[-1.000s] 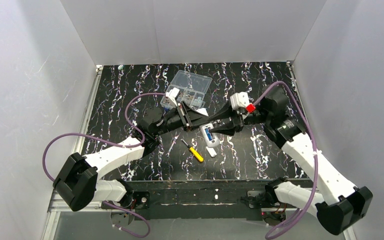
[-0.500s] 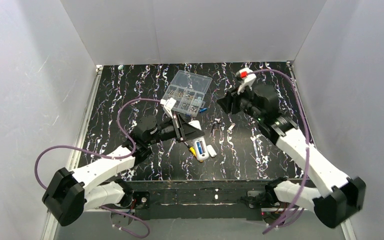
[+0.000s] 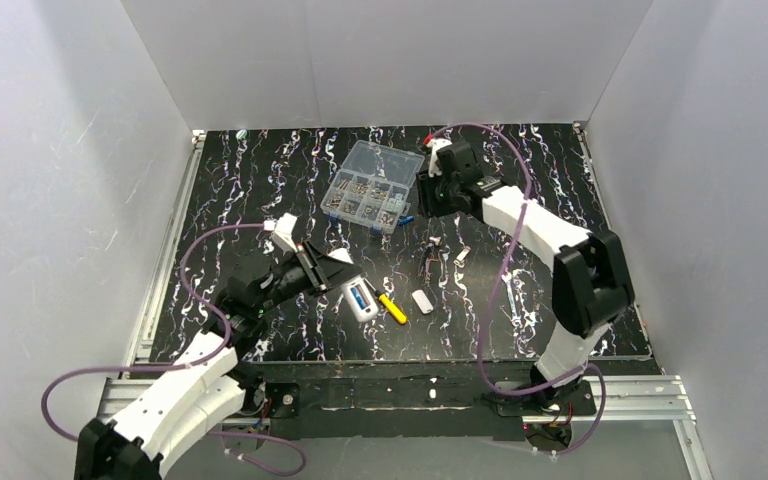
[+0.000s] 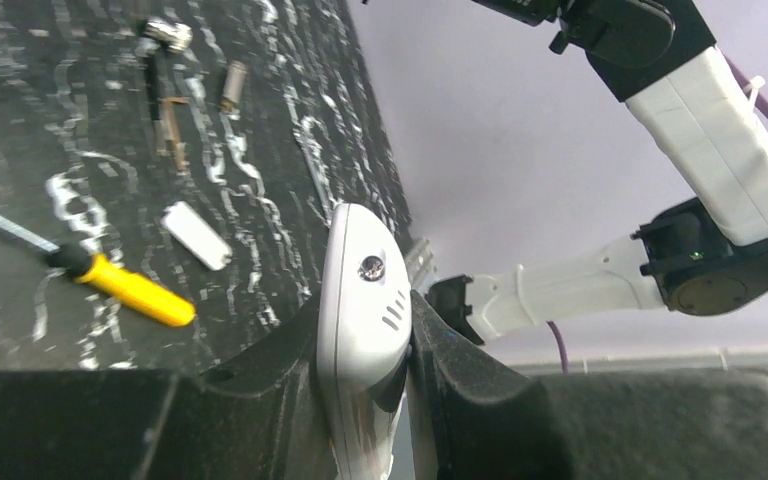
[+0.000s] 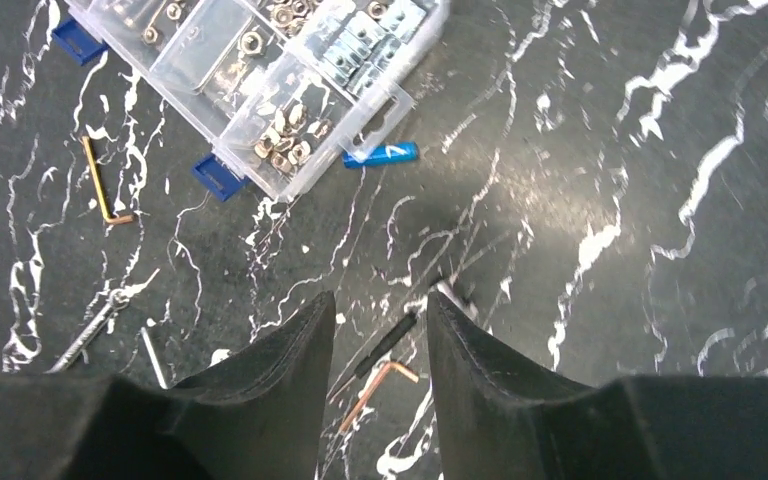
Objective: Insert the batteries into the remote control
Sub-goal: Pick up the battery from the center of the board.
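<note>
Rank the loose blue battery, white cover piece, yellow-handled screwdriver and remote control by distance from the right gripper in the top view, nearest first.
From the right gripper:
1. Loose blue battery, just ahead, by the clear box.
2. White cover piece, toward the near edge.
3. Yellow-handled screwdriver and remote control, farther left: too close to call.

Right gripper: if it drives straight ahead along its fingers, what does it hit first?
Probably the tabletop by the thin dark rod between its fingers; the blue battery lies farther ahead. Depth unclear.
</note>
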Available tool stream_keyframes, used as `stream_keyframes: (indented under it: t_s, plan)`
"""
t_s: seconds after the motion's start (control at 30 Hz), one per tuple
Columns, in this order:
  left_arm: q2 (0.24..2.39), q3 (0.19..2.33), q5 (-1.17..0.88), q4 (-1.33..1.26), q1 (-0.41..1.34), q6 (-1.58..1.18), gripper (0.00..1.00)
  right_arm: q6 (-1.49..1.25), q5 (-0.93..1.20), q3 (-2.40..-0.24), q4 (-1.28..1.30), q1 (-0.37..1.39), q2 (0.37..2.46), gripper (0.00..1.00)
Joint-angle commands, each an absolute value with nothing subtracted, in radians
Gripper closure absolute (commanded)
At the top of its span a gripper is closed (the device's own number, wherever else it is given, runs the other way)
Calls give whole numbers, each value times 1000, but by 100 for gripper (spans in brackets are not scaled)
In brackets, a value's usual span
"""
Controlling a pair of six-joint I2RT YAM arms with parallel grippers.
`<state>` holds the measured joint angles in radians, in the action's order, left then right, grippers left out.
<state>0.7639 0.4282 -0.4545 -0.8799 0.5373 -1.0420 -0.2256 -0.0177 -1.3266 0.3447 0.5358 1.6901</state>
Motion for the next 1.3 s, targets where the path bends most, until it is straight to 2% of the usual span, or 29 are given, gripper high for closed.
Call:
stream_keyframes:
  t_s: [0.0,0.07,0.2,0.33,0.5,0.73,1.03,1.27]
  plan:
    - [622,409,-462,-737,464,-1039,100,-15,95,-1425,305,534,1802,53]
    - [581,420,-457,-663,460,-1010,100,42,64,-1459,313,530,1857,52]
    - [546,426,-444,-611,458,-997,100,107,157,-1528,350,517,1947,51]
    - [554,430,-445,-611,456,-1002,100,-3,132,-1598,387,517,2004,52]
    - [580,440,-458,-629,454,-1006,100,-174,80,-1559,297,517,2007,54]
    - [582,445,-459,-631,454,-1006,100,-370,-23,-1600,351,517,2051,54]
    - [580,441,-456,-628,454,-1007,100,-493,-60,-1585,378,517,2058,59]
    - [573,436,-454,-629,454,-1012,100,-575,-91,-1618,409,517,2092,57]
